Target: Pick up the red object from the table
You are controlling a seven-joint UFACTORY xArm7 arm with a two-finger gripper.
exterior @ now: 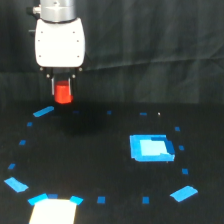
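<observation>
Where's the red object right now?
Upper left of the exterior view: the red object sits between the pincer fingers, above the table.

Below the fingers [53, 85] of the gripper [63, 86], which close on the red object [63, 93], open air separates the block's underside from the table [100, 150], with only a dim shadow directly beneath. Just below and toward the exterior view's left of the fingers lies a flat blue tape strip [43, 111]; well below and toward the exterior view's right lies the blue square patch [150, 148], apparently too flat to block passage. A ring of small blue tape marks [101, 199] and a pale patch [52, 211] at the bottom edge lie far below the fingers.
</observation>
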